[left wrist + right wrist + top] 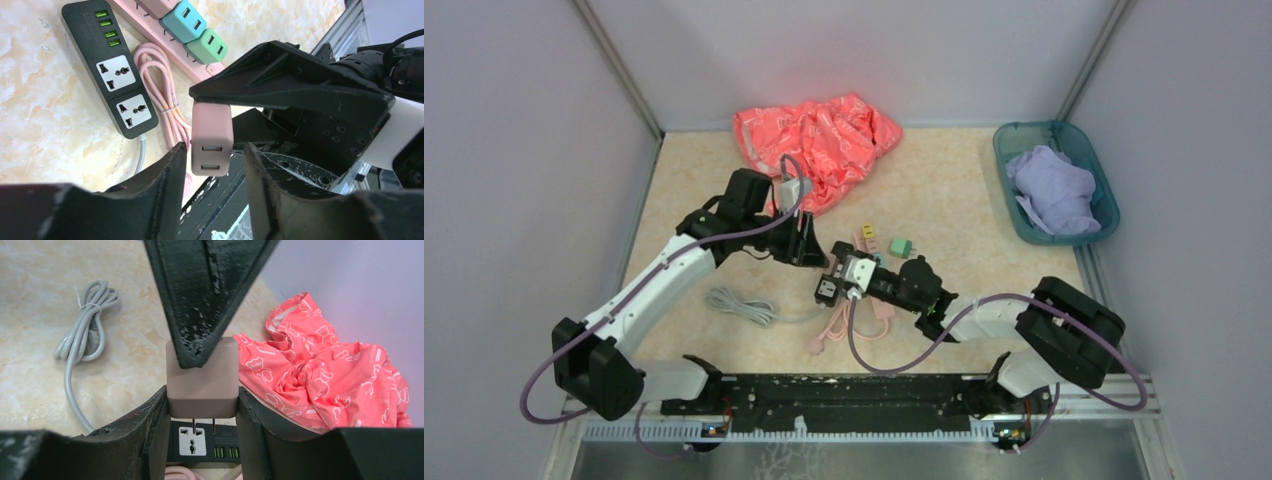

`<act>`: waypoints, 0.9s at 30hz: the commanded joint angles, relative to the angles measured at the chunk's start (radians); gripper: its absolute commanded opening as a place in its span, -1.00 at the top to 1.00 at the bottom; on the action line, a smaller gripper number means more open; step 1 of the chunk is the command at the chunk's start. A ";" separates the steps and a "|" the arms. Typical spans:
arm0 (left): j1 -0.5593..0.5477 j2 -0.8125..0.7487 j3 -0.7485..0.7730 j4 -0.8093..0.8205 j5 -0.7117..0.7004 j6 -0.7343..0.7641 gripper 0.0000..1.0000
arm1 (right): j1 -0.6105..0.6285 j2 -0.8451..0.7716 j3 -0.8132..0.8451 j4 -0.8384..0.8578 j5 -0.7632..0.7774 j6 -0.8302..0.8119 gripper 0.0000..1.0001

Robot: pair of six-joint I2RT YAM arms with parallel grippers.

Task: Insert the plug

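**From above:** Two arms meet above the black power strip [828, 291] on the marbled table [964, 215]. The pale pink plug [858, 272] is held well above the strip, between the left gripper [822, 258] and the right gripper [876, 282]. A coiled grey cable [739, 305] lies to the strip's left. A red cloth [814, 140] sits well beyond the strip, and a teal basket [1096, 190] stands far off to its right.

**Left wrist:** The plug [211, 137], a block with two USB ports facing the camera, sits between the left gripper's [212, 150] fingers [167, 185]. These stand partly apart and do not clamp it, with a sliver of space showing on one side. A black finger [290, 75] of the right gripper lies against the top of the block. In this view the black power strip [112, 70] is off to the upper left. Just beside it are a pink power strip [151, 31] carrying a teal charger [183, 20] and a green charger [207, 46], and a bundled pink cord [160, 95].

**Right wrist:** The right gripper [201, 395] is pinched onto the plug [202, 385], with a finger tight against each side. The plug's two prongs point down at a socket of the black power strip [192, 445] directly below. They do not touch it.
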 commanded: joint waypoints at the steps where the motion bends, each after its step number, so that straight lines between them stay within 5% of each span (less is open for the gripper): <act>1: -0.001 -0.075 -0.068 0.138 -0.035 -0.075 -0.17 | 0.008 -0.011 0.007 0.086 0.066 0.068 0.72; 14: 0.000 -0.123 -0.182 0.319 -0.093 -0.175 -0.25 | 0.036 0.014 0.019 0.107 0.144 0.138 0.72; 27: -0.001 -0.090 -0.204 0.359 -0.042 -0.167 0.05 | 0.043 0.040 0.029 0.122 0.173 0.171 0.72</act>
